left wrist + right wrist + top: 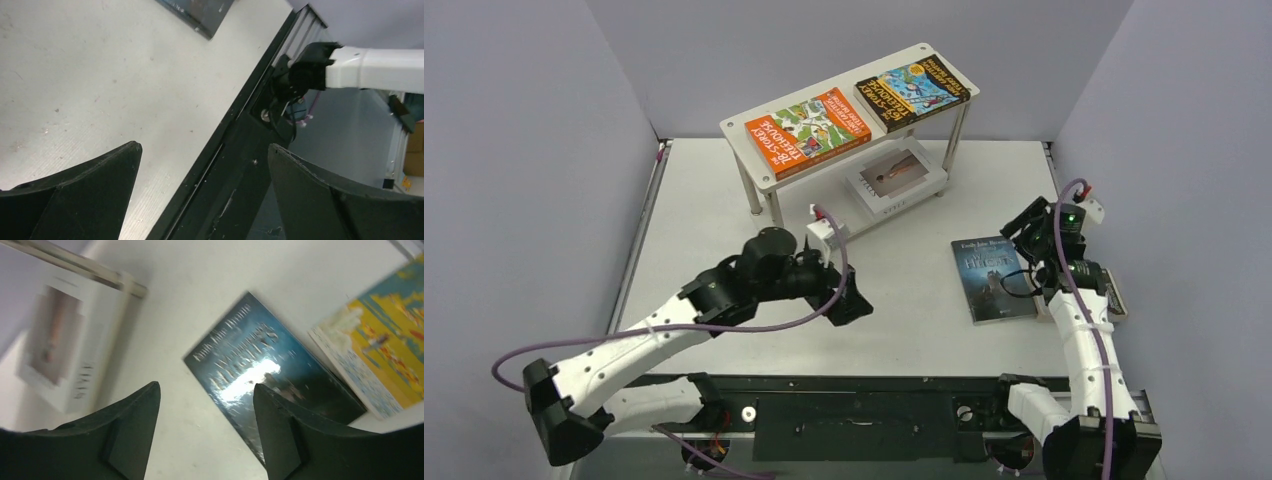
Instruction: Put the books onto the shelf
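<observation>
- Dk blue-grey book [992,278]: flat on table [894,330], cover up, just beside the right arm, well apart from shelf [736,133].
- Yellow-teal book [380,350]: also flat on table, on the outer side of the blue-grey one, edges touching or very nearly so. Mostly hidden by the arm in top view.
- Shelf, at back of table: orange book [807,132] and comic-cover book [914,92] lie side by side on top board. White book [894,178] lies on lower board.
- Right gripper [206,390]: over the blue-grey book, fingers apart, nothing between them. Wrist view is blurred.
- Left gripper [204,146]: mid-table, spread wide, empty, facing the near edge.
- Step in hand (judgement): 3 of 5 shelved, 2 to go. Right arm is placed for a pick of the blue-grey book.
- Next move calls for: one finger at a book edge, since a flat cover gives no purchase from above; then lift and carry to shelf. Top board looks nearly full, so placement prob. means stacking or the lower board.
</observation>
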Controlling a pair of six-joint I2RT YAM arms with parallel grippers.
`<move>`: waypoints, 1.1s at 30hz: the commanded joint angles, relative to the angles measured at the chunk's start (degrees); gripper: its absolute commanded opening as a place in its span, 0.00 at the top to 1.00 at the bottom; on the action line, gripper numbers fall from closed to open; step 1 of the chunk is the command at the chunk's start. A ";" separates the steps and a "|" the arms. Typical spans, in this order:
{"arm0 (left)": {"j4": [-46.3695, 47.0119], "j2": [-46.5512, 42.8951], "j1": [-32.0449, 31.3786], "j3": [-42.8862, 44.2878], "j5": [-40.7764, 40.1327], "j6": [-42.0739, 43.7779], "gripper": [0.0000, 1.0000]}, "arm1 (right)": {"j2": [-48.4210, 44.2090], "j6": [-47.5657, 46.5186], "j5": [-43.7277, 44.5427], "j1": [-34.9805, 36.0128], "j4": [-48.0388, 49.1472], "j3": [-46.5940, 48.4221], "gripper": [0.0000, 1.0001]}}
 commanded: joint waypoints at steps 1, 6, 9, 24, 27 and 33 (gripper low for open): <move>5.91 9.49 -2.80 -0.92 -4.22 4.01 0.03 | 3.26 -3.52 -1.13 -4.48 0.37 -3.79 0.34; 9.80 17.01 -2.83 -0.10 -6.69 1.48 0.04 | 15.08 -1.72 -2.75 -7.91 6.10 -3.35 0.32; 8.64 19.14 -2.91 0.65 -8.54 0.04 0.04 | 21.30 -1.46 -0.40 -8.98 9.90 -2.30 0.31; 9.75 9.41 -2.84 -8.79 -16.86 -3.34 0.04 | 41.74 -3.38 -7.27 -2.08 13.74 2.76 0.31; 9.46 9.09 -2.48 -9.03 -19.40 -3.59 0.04 | 40.13 -6.30 -10.83 5.47 13.58 1.93 0.32; 7.18 8.55 0.96 -8.29 -13.45 -4.49 0.04 | 38.99 -12.01 -25.41 17.62 13.13 0.27 0.35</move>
